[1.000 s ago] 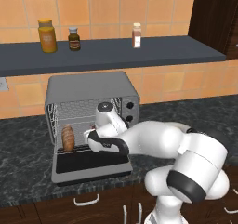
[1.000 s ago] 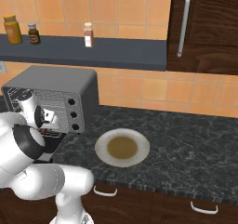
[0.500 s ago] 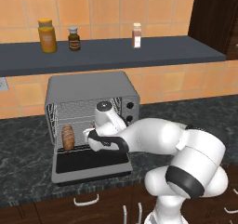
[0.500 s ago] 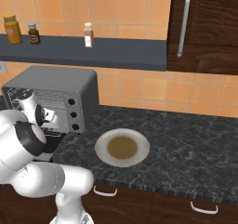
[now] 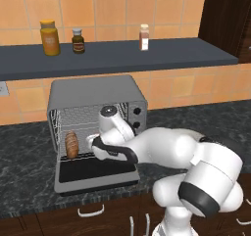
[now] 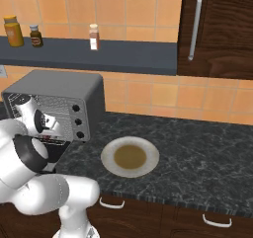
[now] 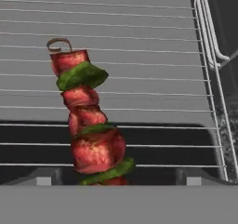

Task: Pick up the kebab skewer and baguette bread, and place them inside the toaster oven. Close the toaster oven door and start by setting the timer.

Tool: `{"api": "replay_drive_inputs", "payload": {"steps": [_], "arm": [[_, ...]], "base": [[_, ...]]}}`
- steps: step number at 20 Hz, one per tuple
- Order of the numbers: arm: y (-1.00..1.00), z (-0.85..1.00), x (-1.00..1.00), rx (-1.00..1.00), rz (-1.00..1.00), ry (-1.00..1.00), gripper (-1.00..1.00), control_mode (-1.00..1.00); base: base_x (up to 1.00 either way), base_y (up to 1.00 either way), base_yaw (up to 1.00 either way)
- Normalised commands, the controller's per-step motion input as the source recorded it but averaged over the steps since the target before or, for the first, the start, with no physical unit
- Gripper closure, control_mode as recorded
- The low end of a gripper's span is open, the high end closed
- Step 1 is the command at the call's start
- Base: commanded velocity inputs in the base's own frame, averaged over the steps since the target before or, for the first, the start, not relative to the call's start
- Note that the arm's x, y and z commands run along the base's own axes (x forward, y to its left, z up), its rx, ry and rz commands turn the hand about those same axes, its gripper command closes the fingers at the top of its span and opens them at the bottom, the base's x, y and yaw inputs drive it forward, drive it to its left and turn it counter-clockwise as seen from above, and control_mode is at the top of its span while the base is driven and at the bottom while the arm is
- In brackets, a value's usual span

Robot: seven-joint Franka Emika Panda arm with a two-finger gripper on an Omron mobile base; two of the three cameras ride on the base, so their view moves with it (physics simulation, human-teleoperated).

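Your claw (image 5: 90, 143) is reaching into the toaster oven (image 5: 93, 94); how wide its jaws stand I cannot tell, nor whether they are gripping. The kebab skewer (image 7: 88, 121) is lying just ahead of it at the wire rack's (image 7: 153, 56) front edge, overhanging toward the toaster oven door (image 5: 95, 177). Withdrawing carelessly risks dragging it off. The baguette bread (image 5: 71, 144) is sitting at the rack's left edge

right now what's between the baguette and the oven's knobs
In the left base view, the robot's hand and wrist, reaching over the wire rack, sit between the baguette bread and the knobs.
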Motion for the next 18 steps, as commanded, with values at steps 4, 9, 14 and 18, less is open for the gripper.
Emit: {"api": "replay_drive_inputs", "payload": {"steps": [4,9,14,18], "arm": [[0.0,0.31,-0.67,0.0,-0.06,-0.04,-1.0,-1.0],[0.01,0.1,-0.69,0.06,-0.18,0.03,-1.0,-1.0],[-0.02,-0.07,-0.43,0.08,-0.27,0.12,-1.0,-1.0],[0.1,-0.42,-0.24,0.04,-0.12,0.06,-1.0,-1.0]], "base": [[0.0,0.0,0.0],[0.0,0.0,0.0],[0.0,0.0,0.0],[0.0,0.0,0.0]]}}
